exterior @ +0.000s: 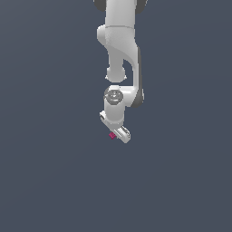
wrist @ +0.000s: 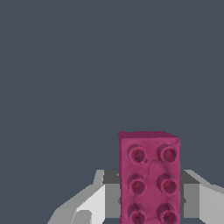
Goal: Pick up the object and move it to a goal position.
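Magenta block [wrist: 148,177] sits between the fingers [wrist: 98,203] of the tool [exterior: 118,132], long axis running between them; pinched, apparently, contact unclear.

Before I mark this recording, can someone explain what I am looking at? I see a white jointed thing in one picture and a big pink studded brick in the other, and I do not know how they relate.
Both pictures are simulator renders of the same moment. The exterior view comes from a camera off the machine: the white jointed robot arm reaches in from the top of the picture over a plain grey-blue surface. At its tip is the end effector, the grasping part. The tiny magenta-pink spot there is the small magenta-pink studded rectangular block.

The wrist view comes from a camera on the arm's wrist, so the same block looks huge. It sits between the grey-white fingers, which appear closed on its sides. Nothing else is visible on the surface.
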### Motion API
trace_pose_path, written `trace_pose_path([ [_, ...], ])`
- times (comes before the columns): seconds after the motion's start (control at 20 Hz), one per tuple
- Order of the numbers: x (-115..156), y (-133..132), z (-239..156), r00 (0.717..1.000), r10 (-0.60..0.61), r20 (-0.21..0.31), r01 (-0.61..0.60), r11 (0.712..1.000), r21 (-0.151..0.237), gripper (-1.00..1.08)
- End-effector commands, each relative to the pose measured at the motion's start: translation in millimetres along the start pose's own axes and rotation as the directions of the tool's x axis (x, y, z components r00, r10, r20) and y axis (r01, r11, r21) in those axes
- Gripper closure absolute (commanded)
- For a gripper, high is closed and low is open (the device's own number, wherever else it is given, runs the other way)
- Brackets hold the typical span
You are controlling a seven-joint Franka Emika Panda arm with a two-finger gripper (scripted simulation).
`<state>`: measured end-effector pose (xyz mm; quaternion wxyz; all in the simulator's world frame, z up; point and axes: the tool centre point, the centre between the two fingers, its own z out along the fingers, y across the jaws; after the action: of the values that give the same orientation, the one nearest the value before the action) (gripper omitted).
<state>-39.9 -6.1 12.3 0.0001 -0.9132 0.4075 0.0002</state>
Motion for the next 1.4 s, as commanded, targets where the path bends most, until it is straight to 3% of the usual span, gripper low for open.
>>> trace_pose_path([
  [0.0,0,0,0,1.000,0.000,0.000,0.000,1.000,0.000,1.08],
  [0.35,3,8,-7,1.000,0.000,0.000,0.000,1.000,0.000,1.08],
  [0.65,13,32,-28,1.000,0.000,0.000,0.000,1.000,0.001,1.08],
  [1.35,62,146,-129,1.000,0.001,0.002,-0.001,1.000,0.002,1.08],
])
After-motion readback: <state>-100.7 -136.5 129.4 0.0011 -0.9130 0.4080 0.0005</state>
